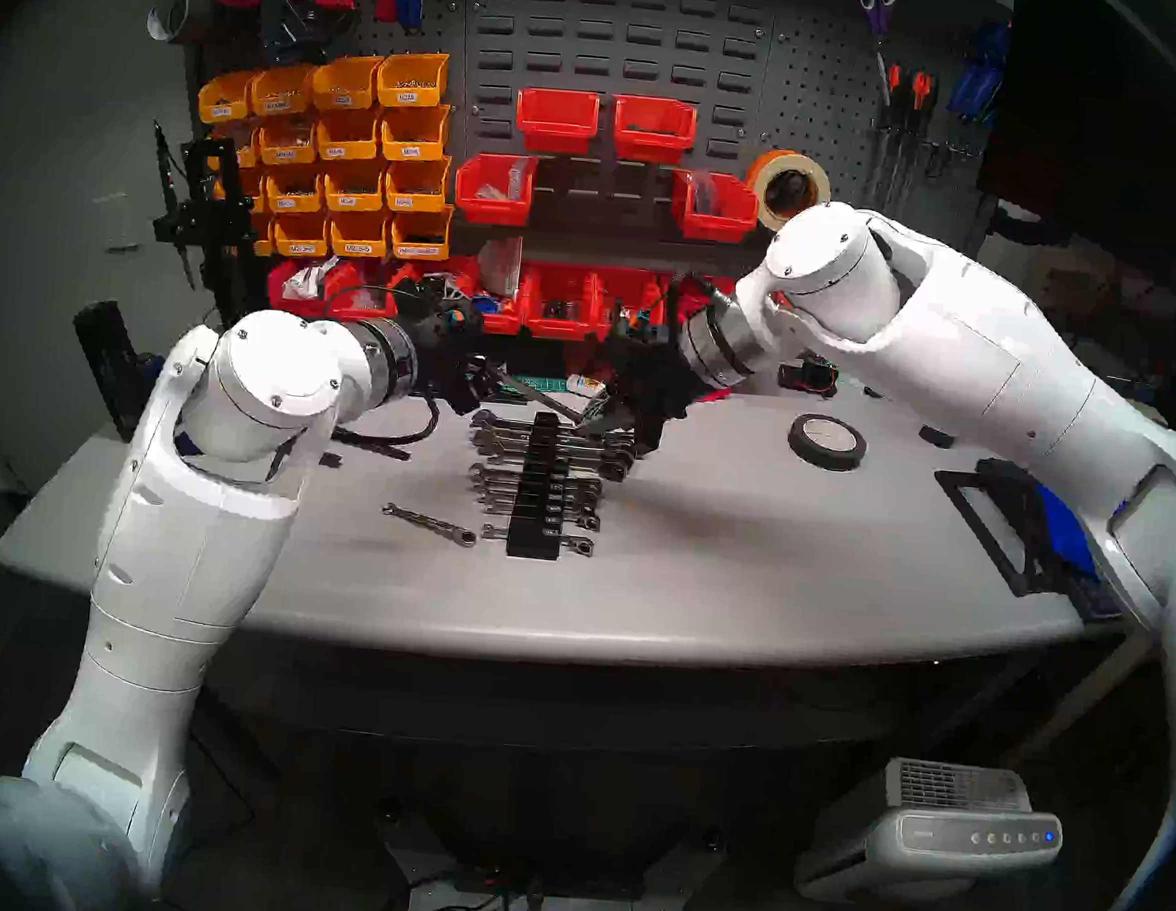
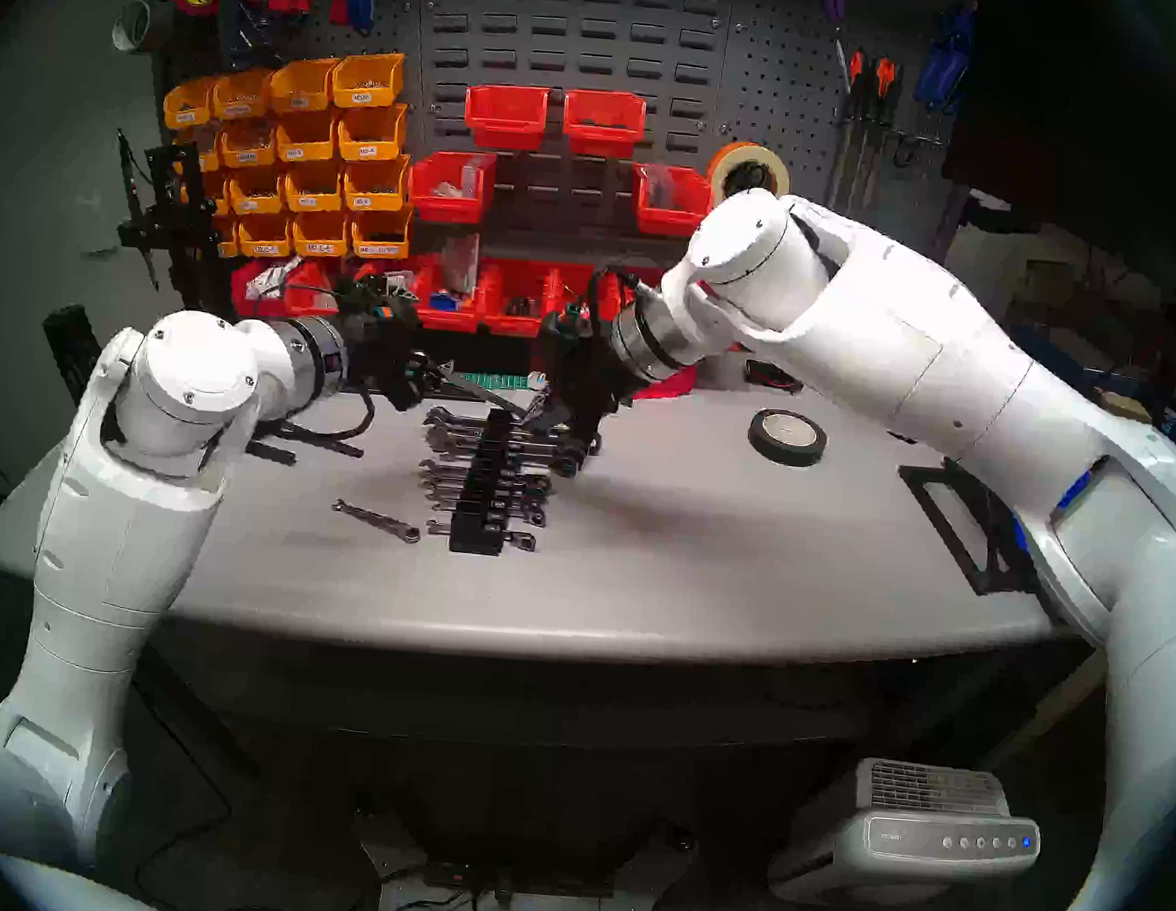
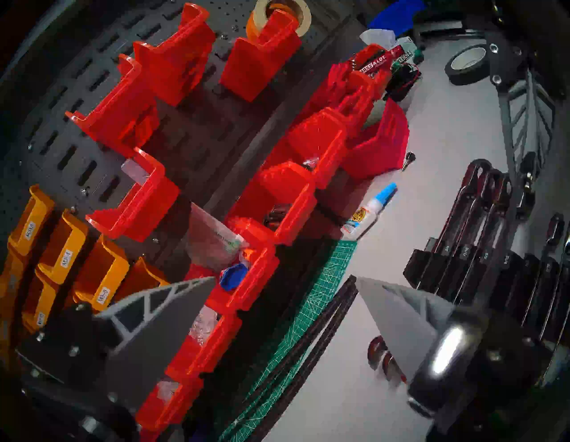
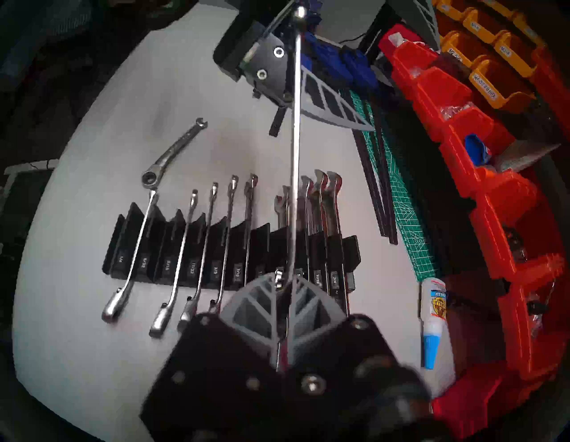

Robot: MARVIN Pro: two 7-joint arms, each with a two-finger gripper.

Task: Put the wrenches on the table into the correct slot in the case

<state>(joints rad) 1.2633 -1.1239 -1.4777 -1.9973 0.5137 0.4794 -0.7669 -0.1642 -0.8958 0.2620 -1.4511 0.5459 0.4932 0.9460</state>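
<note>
1. Where bare and grey toward the front, tabletop (image 1: 703, 556): bears the case at mid-width, between the two arms.
2. Case (image 1: 538, 482): laid lengthwise away from the robot, slots running crosswise. Mostly filled, with a gap visible partway along the row between the slim wrenches and the heavy ones.
3. Long wrench (image 4: 295, 154): off the tabletop, clamped at one end in the right fingers (image 4: 256, 296). Hangs over the far, large-size half of the case. Seen from the right wrist, long axis near parallel to the racked wrenches, so already crosswise to the case. Seen from the head, tilted, free end higher and reaching toward the left arm. Judged to need levelling and lowering into the gap just beside it.
4. Left fingers (image 3: 160, 308): spread wide, nothing between them, close by the long wrench's free end. Cannot tell whether touching it.
5. Short wrench (image 1: 431, 525): flat on the tabletop, just left of the case's near end, apart from it. Long axis slanted against the slots. Clearly nearer the left arm, so likely that arm's pick.
</note>
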